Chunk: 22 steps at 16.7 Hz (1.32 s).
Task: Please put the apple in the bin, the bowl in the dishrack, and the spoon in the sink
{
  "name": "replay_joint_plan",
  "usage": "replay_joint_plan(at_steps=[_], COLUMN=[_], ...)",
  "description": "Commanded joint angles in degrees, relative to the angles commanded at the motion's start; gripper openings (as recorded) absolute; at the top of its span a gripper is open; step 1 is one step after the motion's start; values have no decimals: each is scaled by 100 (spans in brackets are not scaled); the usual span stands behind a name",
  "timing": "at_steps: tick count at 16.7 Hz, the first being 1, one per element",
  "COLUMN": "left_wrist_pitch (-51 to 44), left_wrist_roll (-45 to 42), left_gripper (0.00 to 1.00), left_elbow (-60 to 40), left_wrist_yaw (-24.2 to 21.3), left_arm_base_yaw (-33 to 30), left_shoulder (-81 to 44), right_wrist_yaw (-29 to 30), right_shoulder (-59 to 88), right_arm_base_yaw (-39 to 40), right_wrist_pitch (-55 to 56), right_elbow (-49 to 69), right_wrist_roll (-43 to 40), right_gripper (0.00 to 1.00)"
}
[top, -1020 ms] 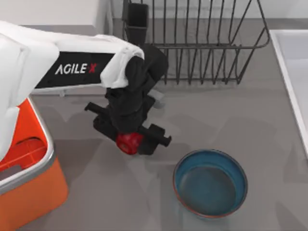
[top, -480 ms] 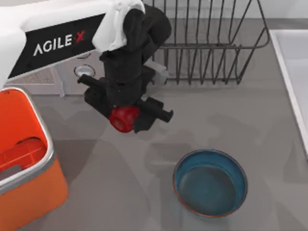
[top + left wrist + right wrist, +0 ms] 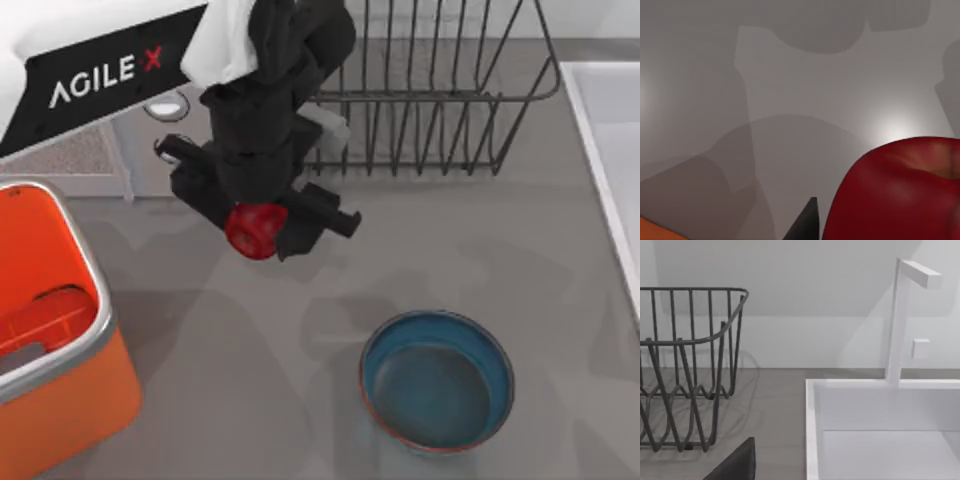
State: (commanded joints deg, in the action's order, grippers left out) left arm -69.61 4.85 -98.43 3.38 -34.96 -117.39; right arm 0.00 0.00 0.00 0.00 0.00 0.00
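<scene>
The small round glossy red apple [image 3: 254, 230] is held in the left claw [image 3: 256, 232], whose dark fingers are closed against its sides; in the left wrist view the apple [image 3: 900, 192] is seen close up above bare grey desk [image 3: 790, 100], with one dark fingertip [image 3: 805, 225] just beside it and a sliver of orange at the frame's corner. In the top view the loaded claw hangs over the desk [image 3: 300, 400] in front of the large dark grey wire dishrack [image 3: 440, 100].

The coming move is judged to turn on one relation: the large orange rectangular bin with the shiny silver metal rim [image 3: 95, 330] lies at about eight o'clock from the claw, near but clearly apart, so the apple is not yet over the opening. A sideways carry toward the desk's left edge appears to be called for before any release. The bin's long axis seems to run roughly from twelve to six o'clock, so the rim would be crossed along its long side.

The round blue-teal bowl with the thin reddish-brown rim [image 3: 437, 382] rests on the desk at about five o'clock from the claw, well apart. The white rectangular sink [image 3: 600, 150] lies at the desk's right edge, at about three o'clock, and is seen closer in the right wrist view [image 3: 812, 440].
</scene>
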Motion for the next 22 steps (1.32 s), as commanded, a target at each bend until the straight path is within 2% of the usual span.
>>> replay_joint_plan(at_steps=[4, 8, 13, 22], left_wrist_pitch=[-198, -447, -898, -1632], left_wrist_roll=[-777, -2424, -5317, -11152], left_gripper=[0, 0, 0, 0], left_elbow=[-51, -65, 6, 432], left_wrist_yaw=[63, 214, 518, 1026], left_arm_base_yaw=[29, 207, 423, 1102], left_shoulder=[-74, -7, 103, 670], right_wrist_yaw=[0, 0, 0, 0], right_shoulder=[0, 0, 0, 0], right_arm_base_yaw=[0, 0, 0, 0], right_wrist_pitch=[0, 0, 0, 0], right_elbow=[0, 0, 0, 0], right_wrist_roll=[0, 0, 0, 0], right_gripper=[100, 100, 100, 100])
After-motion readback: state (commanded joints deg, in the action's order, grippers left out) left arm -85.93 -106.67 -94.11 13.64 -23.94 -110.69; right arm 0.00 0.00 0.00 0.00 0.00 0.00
